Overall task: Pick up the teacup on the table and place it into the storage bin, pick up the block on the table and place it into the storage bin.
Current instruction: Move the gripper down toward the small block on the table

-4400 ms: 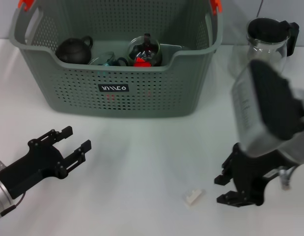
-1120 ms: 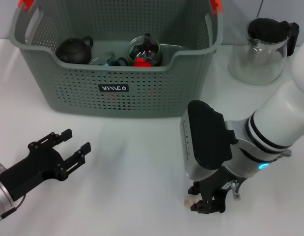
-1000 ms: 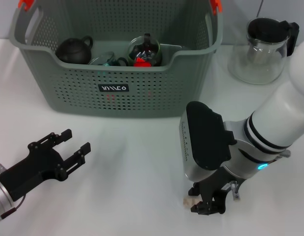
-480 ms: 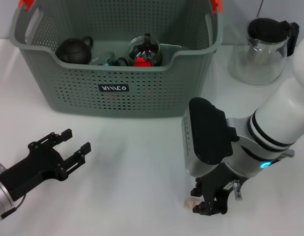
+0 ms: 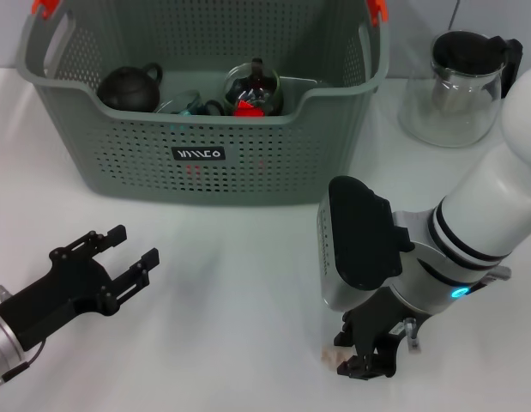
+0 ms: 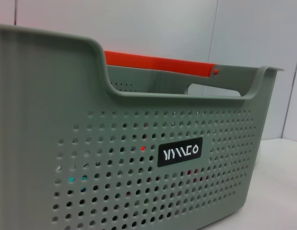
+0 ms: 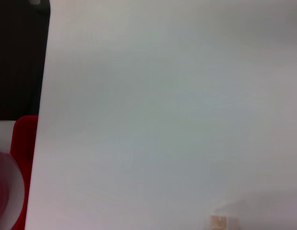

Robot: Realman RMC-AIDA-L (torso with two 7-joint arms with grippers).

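Block (image 5: 331, 353) is the thing you are after now: the small pale piece is lying on the white counter (image 5: 239, 335) at the lower centre-right of the head view, mostly in view at your right gripper's fingertips. A few seconds ago that gripper was sitting to the right of the block with the piece in full view; since then you have been swinging the arm over it, and in the last second the gripper has barely been shifting, so you are settling in for the grasp. Whether its fingers are clenched on the block or spread around it, you cannot tell from here. In the right wrist view the block (image 7: 218, 222) is peeking in at the bottom edge.

Your left gripper (image 5: 119, 262) is staying parked at the lower left, fingers spread and holding nothing. The storage bin (image 5: 205, 154) is waiting at the upper left and centre; glassware is already resting inside it, so the block looks like the remaining item.
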